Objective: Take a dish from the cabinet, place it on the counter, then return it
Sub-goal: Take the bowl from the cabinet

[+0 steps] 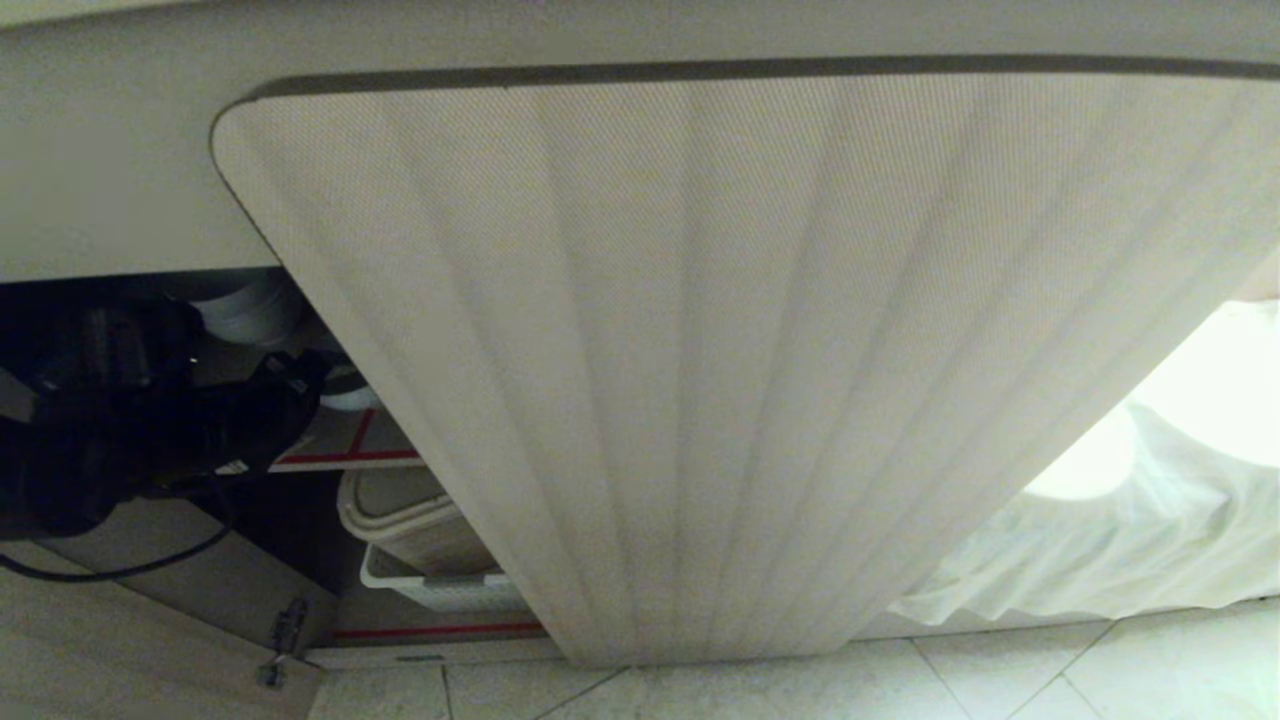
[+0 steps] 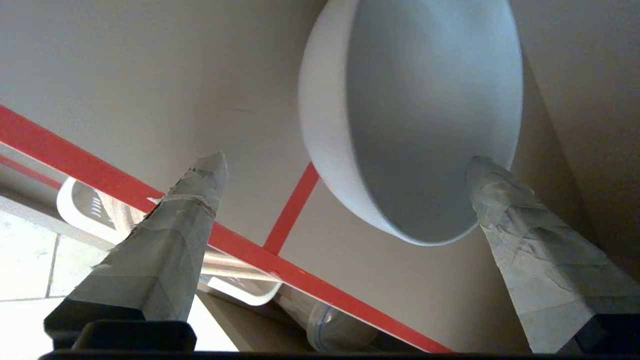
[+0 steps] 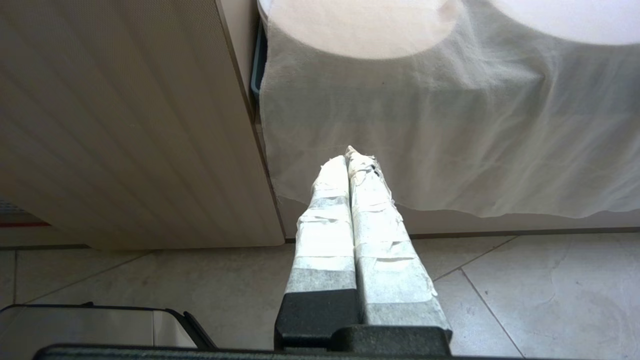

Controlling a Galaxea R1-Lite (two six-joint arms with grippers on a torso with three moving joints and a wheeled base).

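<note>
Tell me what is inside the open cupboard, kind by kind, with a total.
White bowls seen clearly: 1, the white bowl on the taped shelf, between the open left gripper's fingers.
White baskets: 1, the white basket lower down.
Beige bins: 1, the beige bin in it.
Clear containers: 1, the clear container lower down.
Total: at least 4.

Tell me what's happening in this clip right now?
The robot is crouched at a low ribbed cabinet with its left arm inside. The left gripper is wide open on the red-edged shelf, with the white bowl in front of it; one finger sits by the bowl's rim, the other stands clear. Nothing is gripped. The right gripper hangs shut and idle outside, above the tiled floor, near a draped white cloth.
</note>
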